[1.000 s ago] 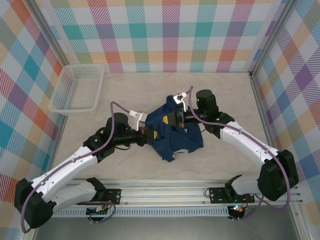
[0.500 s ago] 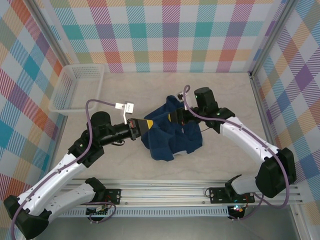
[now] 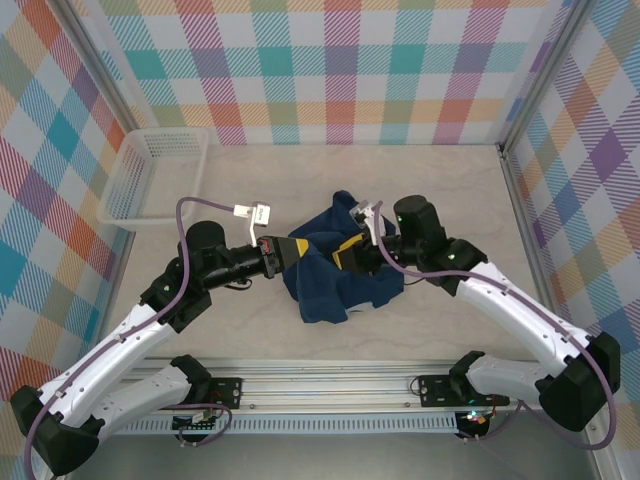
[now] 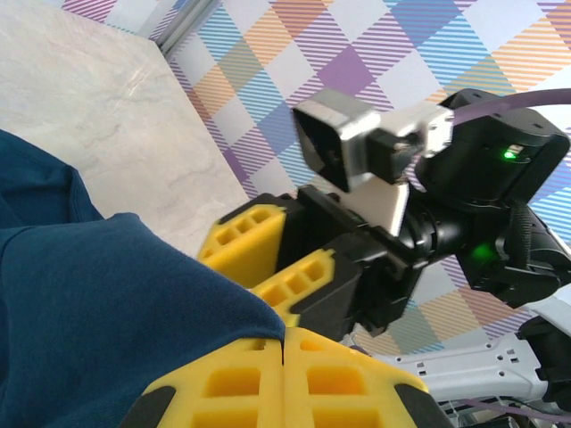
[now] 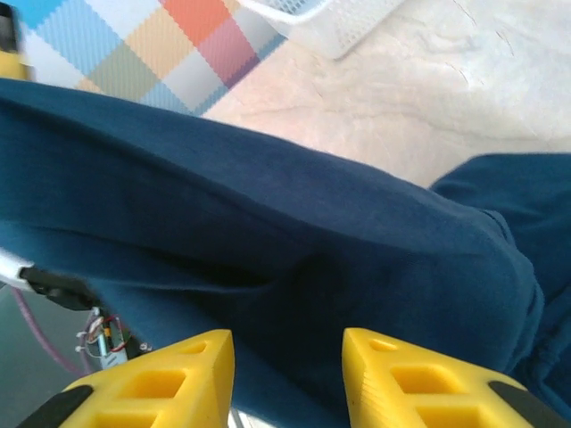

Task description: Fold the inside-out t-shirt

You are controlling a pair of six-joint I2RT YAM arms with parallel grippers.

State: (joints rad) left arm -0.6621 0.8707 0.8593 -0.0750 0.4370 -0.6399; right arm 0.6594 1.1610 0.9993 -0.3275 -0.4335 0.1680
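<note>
- Navy t-shirt [image 3: 340, 288] lies bunched between our two grippers.
- Our left gripper [image 3: 297, 250] is clamped on the cloth's edge.
- Our right gripper [image 5: 288, 349] stands with fingers parted, the cloth just ahead of them, ungrasped.

Top view: fixed, high behind the arm bases [image 3: 215, 385] at bottom edge, looking down and forward. Whole table [image 3: 450, 190] in frame, basket [image 3: 150, 218] upper left, shirt [image 3: 330, 270] centre.

Left wrist view: very close, left fingers [image 4: 223, 383] at bottom edge, facing across the shirt to the right gripper [image 4: 241, 272] mid-frame and the wall [image 4: 294, 36].

Right wrist view: equally close, right fingers [image 5: 419, 383] at bottom edge, facing over the shirt toward the basket at top.

All three share the shirt.
</note>
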